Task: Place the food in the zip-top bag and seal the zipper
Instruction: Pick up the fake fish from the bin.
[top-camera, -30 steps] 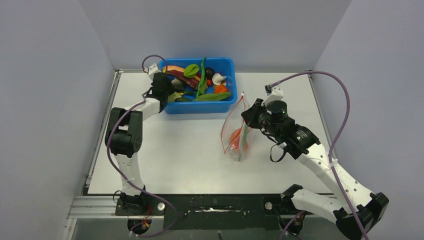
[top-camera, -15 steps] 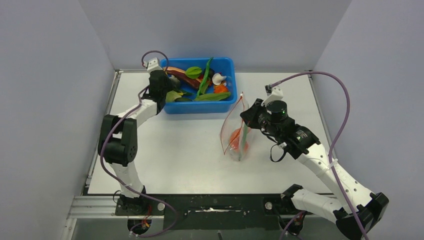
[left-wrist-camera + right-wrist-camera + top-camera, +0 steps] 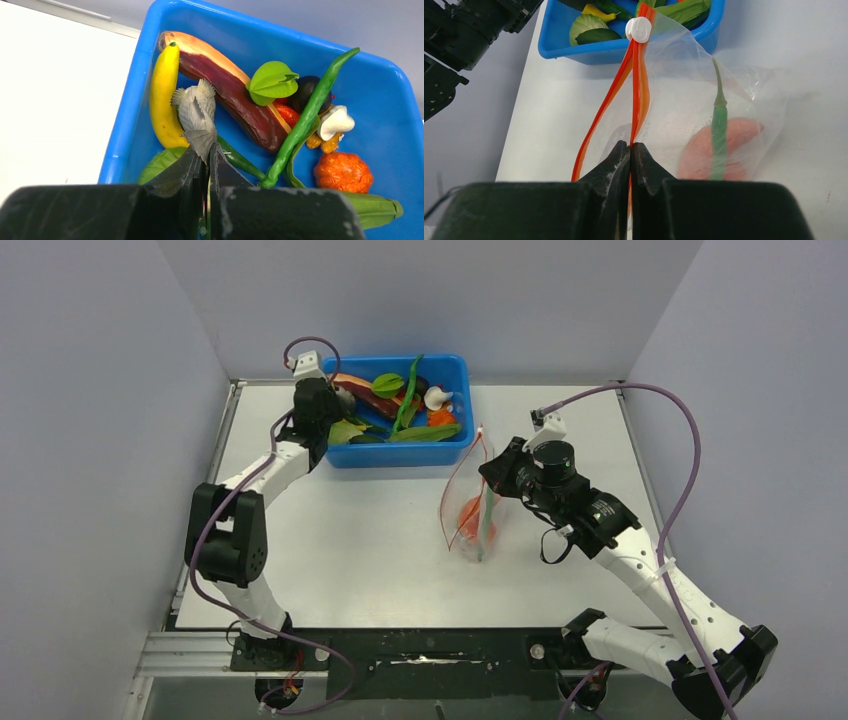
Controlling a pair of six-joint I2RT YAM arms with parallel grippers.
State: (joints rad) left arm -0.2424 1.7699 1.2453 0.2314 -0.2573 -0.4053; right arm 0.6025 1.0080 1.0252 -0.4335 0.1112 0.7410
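The food lies in a blue tub. In the left wrist view I see a yellow banana, a grey fish, a papaya slice, a green leaf and a long green pod. My left gripper is shut on the fish's tail at the tub's left end. The clear zip-top bag stands right of centre, holding a red piece and a green pod. My right gripper is shut on its red-orange zipper, below the white slider.
The tub also holds an orange knobbly piece, a white mushroom and a dark fruit. Grey walls close the table on left, back and right. Purple cables loop off both wrists.
The left arm's elbow has swung left and its wrist has risen and shifted slightly back over the tub's left end. The right arm and the bag have not moved.
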